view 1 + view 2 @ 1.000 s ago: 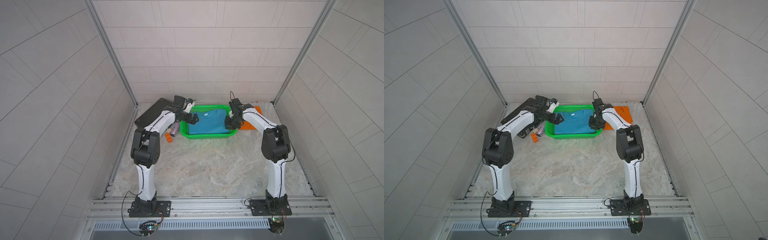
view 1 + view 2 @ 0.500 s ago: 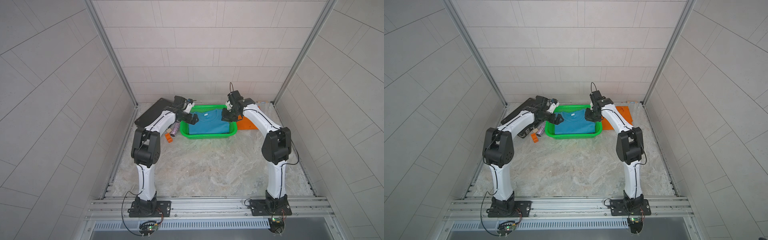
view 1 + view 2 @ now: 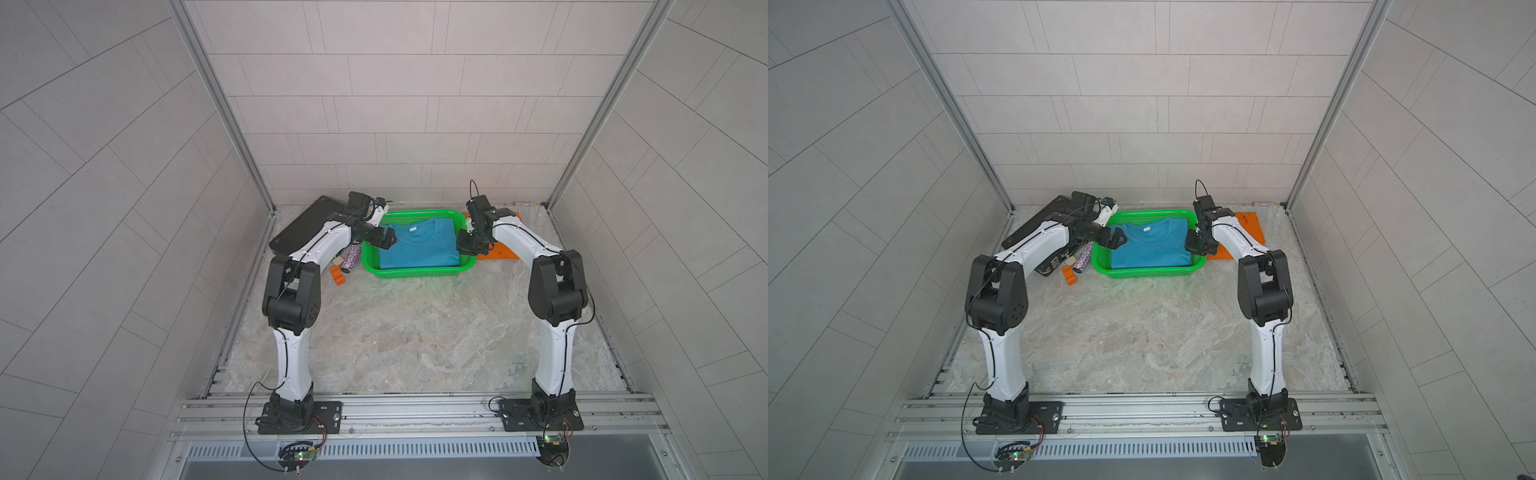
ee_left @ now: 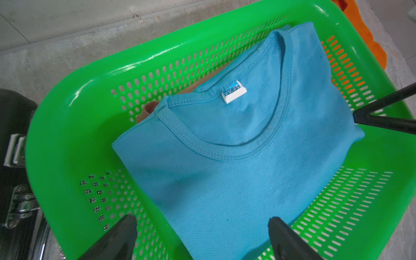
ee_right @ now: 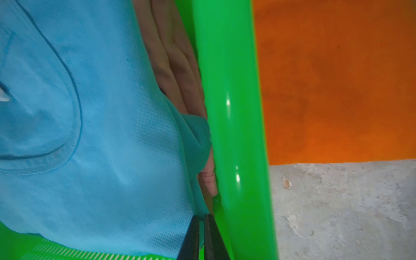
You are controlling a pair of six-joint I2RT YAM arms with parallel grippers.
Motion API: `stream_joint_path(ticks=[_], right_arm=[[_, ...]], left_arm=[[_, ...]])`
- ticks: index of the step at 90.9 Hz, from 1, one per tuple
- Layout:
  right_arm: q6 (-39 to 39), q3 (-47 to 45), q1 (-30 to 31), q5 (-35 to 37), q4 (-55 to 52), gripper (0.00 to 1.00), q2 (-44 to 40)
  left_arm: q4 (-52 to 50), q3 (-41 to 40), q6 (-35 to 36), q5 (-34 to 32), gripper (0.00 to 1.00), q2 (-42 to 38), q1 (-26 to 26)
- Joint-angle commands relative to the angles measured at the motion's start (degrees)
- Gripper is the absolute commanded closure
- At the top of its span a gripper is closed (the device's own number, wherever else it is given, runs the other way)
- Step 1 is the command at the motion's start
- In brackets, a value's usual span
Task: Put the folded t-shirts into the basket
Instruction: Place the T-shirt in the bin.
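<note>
Saw left tool (image 4: 200,238) gaping, empty; right tool (image 5: 202,217) shut on teal t-shirt's edge, by basket (image 5: 231,112) wall. Best opened and lifted clear before fetching orange t-shirt (image 5: 337,78).

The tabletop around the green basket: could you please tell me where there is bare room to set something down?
The widest bare patch of table lies between the basket and the table's near edge. Crowded: the basket's left side, with black case, glittery tube and orange block; its right side holds the orange t-shirt. The teal t-shirt fills the basket.
</note>
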Motion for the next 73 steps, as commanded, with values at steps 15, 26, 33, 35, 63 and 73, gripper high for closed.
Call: stream_joint_path(ticks=[15,26,33,35,63,73], right_arm=[[-1.53,7.33,4.15,-0.04,0.75,0.89,-4.2],[-1.25,6.78,4.29,0.2,1.52,0.89,-2.64],[-1.18,5.78,4.32,-0.68,1.5,0.89,-1.43],[-1.13,5.16,4.34,-0.82,1.75,0.89,-1.26],[0.46,-3.33,2.4,2.11,4.29,0.9,0.39],[0.87,-2.18,1.84,3.07,3.93,0.9,0.31]], left_arm=[[-1.4,0.37,0.44,2.1,0.09,-1.79,0.1],[-2.31,0.86,-0.57,3.61,0.08,-3.0,0.2],[-2.8,0.89,-0.65,4.5,0.08,-4.16,0.19],[-2.94,0.87,-0.65,4.77,0.08,-4.49,0.21],[-2.71,-0.89,-0.16,6.32,0.07,-6.56,0.56],[-3.24,0.08,-0.42,6.01,0.08,-3.61,0.48]])
